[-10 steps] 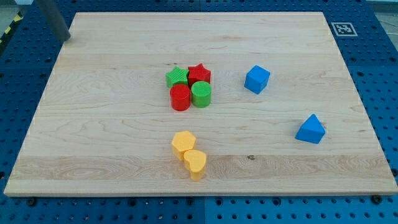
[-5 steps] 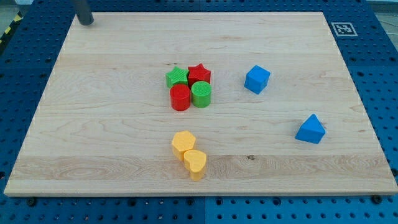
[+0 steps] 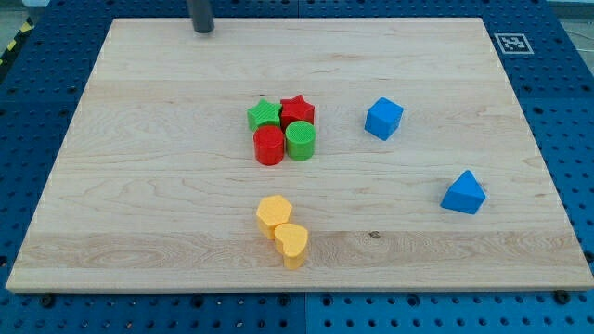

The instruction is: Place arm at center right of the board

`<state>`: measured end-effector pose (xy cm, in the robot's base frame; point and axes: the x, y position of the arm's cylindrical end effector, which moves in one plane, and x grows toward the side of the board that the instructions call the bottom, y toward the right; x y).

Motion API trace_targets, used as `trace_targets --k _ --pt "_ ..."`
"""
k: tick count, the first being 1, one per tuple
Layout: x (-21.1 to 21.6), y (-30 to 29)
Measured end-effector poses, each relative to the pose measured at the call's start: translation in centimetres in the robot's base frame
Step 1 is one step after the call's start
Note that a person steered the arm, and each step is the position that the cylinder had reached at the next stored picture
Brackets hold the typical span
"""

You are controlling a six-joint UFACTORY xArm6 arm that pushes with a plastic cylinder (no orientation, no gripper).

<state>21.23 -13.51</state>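
Tip (image 3: 202,30) at board (image 3: 139,186) top edge, left of centre, well apart from all blocks. No pincer on this rod. Cluster of 4 mid-board: green star (image 3: 264,115), red star (image 3: 297,109), red cylinder (image 3: 269,146), green cylinder (image 3: 301,141). Blue cube (image 3: 383,119) and blue wedge-like block (image 3: 463,194) toward view's right. 2 yellow blocks (image 3: 282,230) touching, lower centre.

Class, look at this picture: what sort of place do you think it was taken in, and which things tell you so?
Probably a robotics lab bench. A wooden board lies on a blue perforated table, a printed marker tag sits just outside the board's corner, and my tip rests near the top edge, far from the blocks.
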Motion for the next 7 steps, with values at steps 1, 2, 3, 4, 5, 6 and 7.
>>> trace_targets --k 1,2,3,4,5,6,7 --pt "0.0 4.1" --pt "0.2 8.4" --pt "1.8 12.7" --pt "2.4 14.8" --pt "3.4 17.6" --pt "3.9 19.1" --pt "3.9 19.7"
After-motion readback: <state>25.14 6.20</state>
